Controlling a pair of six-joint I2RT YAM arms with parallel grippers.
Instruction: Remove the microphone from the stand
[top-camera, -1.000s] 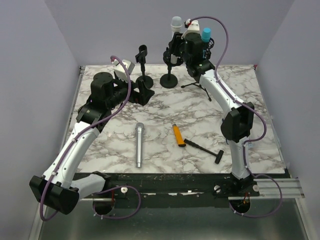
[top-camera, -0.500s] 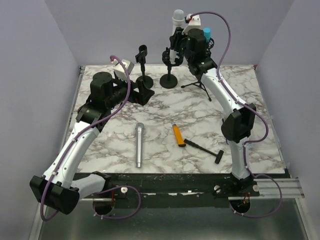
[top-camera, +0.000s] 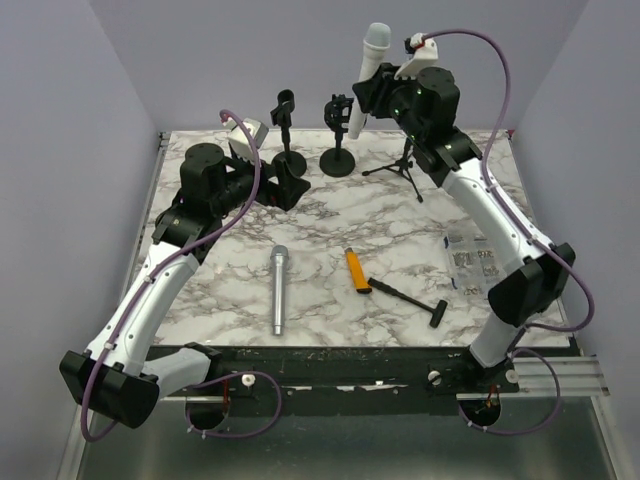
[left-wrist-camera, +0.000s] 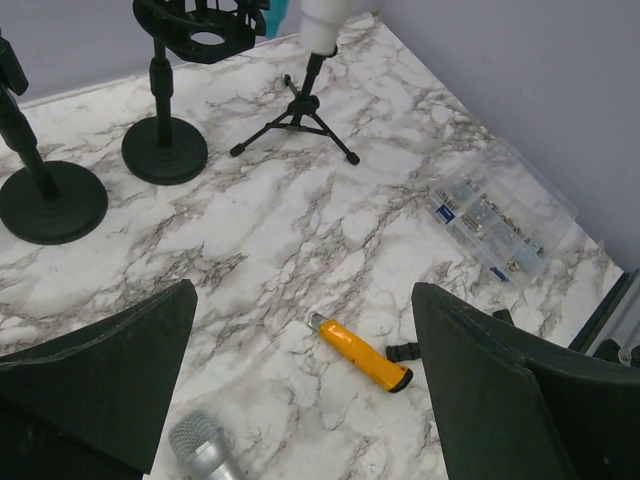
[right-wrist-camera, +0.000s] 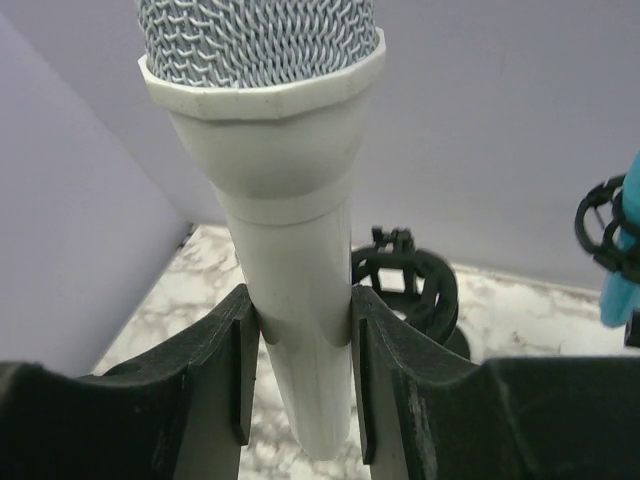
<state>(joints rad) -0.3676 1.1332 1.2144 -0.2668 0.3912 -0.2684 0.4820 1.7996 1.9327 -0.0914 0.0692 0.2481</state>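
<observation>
The marble bench (top-camera: 400, 220) is carrying everything here, with the two arms reaching over it from the near edge. The right arm is stretching high toward the back wall, and its right hand (right-wrist-camera: 300, 380) is clamping the white microphone (top-camera: 366, 70) by the barrel, fingers (right-wrist-camera: 235, 370) pressing on both sides. The microphone is standing nearly upright with its mesh head on top, raised out of the black round-base stand (top-camera: 338, 135) (its ring cradle is sitting empty just below and beside the barrel's lower end).

The left hand (left-wrist-camera: 300, 390) is hanging over the left half of the bench with its fingers spread wide and nothing between them, close to a second black stand (top-camera: 288, 130). A small tripod stand (top-camera: 400, 165) is standing to the right of the round-base one.

Nearer the front, a silver microphone (top-camera: 277, 290) is lying flat, then an orange cutter (top-camera: 357, 270) and a black hammer (top-camera: 410, 300). A clear parts box (top-camera: 472, 260) is resting by the right edge.
</observation>
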